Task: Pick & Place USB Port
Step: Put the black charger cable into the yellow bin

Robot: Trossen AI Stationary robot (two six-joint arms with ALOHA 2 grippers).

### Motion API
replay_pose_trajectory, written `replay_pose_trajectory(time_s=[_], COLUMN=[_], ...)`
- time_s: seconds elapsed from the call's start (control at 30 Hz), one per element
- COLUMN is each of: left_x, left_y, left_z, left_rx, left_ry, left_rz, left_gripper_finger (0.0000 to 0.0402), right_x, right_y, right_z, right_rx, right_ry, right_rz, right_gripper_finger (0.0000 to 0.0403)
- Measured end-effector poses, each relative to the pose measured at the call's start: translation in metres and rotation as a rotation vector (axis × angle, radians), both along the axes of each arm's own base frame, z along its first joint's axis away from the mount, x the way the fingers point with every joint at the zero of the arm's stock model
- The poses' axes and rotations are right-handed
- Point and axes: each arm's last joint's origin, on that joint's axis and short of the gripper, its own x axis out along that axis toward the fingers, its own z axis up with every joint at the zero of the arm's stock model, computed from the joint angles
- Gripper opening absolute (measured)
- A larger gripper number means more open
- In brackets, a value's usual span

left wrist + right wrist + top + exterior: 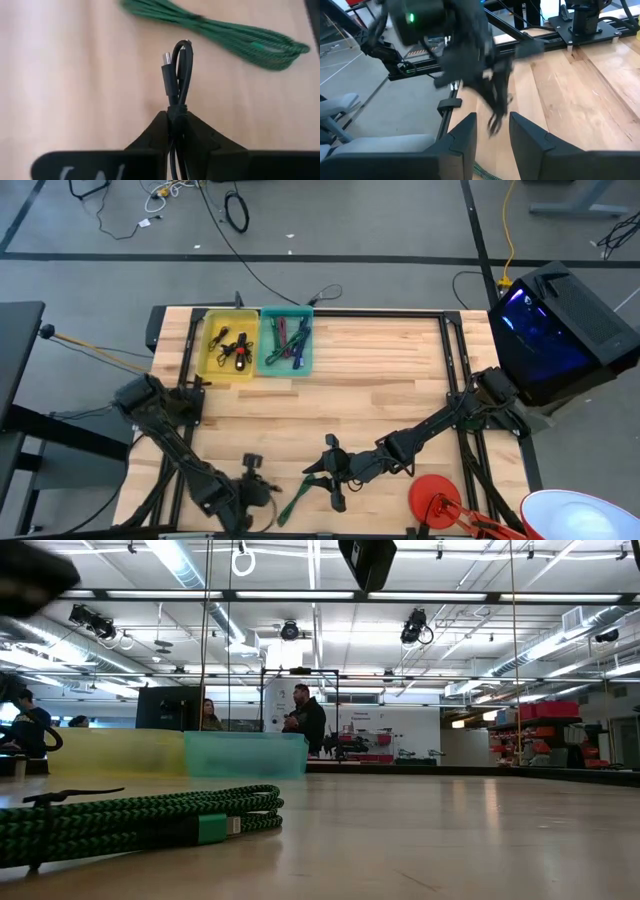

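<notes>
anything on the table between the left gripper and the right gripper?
Yes: the green cable lies between left gripper, shut on the black cable, and right gripper. High view shows it.

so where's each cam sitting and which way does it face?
High: overhead, straight down on the table; both arms, yellow bin, teal bin.
Low: table height, level across to the room; green cable close, bits of the arms at the top.
Left wrist: past the left gripper, shut on the black cable.
Right wrist: past the right gripper, open, toward the left arm.
Shared: the green cable shows in the high, low and left wrist views.
</notes>
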Motion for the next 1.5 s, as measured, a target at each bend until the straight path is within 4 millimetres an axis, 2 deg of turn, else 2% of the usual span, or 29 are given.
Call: replay_pose_trajectory(time_s=[0.27,0.53,0.63,0.77,1.13,1.33,1.5], left_x=[-0.031,-0.076,-0.083,-0.086,-0.109,-0.118,-0.121], left_y=[0.033,0.088,0.102,0.128,0.212,0.247,0.267], left_z=[0.068,0.114,0.125,0.129,0.092,0.085,0.085], left_rx=[0.172,0.272,0.232,0.229,0.237,0.280,0.332], left_ry=[-0.346,-0.618,-0.714,-0.752,-0.796,-0.752,-0.745], left_rz=[0.205,0.458,0.521,0.577,0.922,1.155,1.327], left_gripper_finger=[0.0037,0.0037,0.0037,0.0037,0.0037,0.0037,0.0037], right_x=[-0.002,-0.003,-0.002,-0.002,-0.003,-0.002,-0.002], right_y=[0.003,0.004,0.004,0.004,0.004,0.003,0.003], right_z=[-0.001,-0.001,-0.001,-0.001,-0.001,-0.001,-0.001], right_rx=[-0.003,-0.004,-0.005,-0.006,-0.007,-0.008,-0.008], right_ry=[0.005,0.008,0.007,0.007,0.007,0.006,0.006], right_rz=[0.009,0.011,0.011,0.011,0.012,0.009,0.009], right_gripper_finger=[0.0116,0.0116,0.0116,0.0116,0.0116,0.0116,0.0116])
